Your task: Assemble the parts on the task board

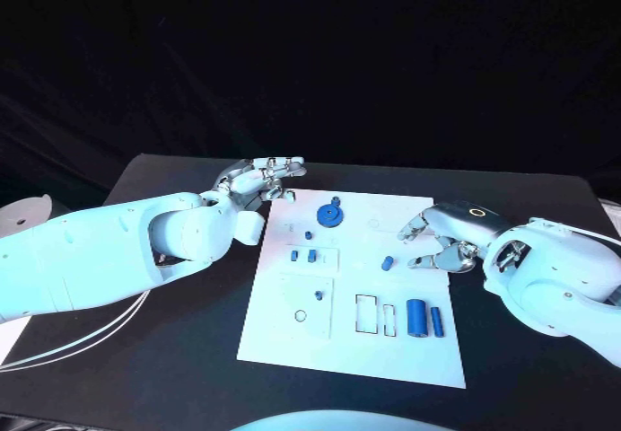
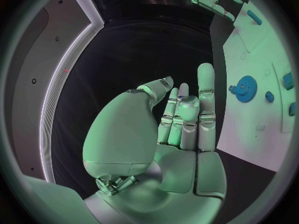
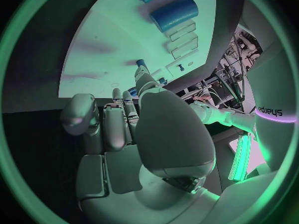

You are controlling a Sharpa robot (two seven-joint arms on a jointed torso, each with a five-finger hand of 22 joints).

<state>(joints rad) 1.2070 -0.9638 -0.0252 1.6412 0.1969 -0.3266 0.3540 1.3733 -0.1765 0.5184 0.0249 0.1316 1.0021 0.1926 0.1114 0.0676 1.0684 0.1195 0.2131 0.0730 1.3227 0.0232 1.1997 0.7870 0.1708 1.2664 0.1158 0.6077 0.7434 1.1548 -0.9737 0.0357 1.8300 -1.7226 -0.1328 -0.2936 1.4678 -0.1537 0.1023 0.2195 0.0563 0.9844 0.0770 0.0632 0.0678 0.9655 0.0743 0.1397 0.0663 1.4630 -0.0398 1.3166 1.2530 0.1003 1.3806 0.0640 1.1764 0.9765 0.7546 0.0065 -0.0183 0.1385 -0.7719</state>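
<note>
Fingers (image 1: pixel 438 261) beside small part (image 1: pixel 387 263); gear (image 1: pixel 331 215) apart.

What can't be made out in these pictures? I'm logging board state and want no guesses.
- Task board far-left corner, head view: the left arm covers it.
- Small blue parts beside the blue gear, head view: too small to tell their shapes.
- Right hand fingertips, right wrist view: its own palm hides whether they touch the board.
- Two blue cylinders, right wrist view: one cut off by the circle's rim.

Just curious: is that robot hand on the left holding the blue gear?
No, the blue gear lies on the white board, apart from the left robot hand, which holds nothing.
</note>
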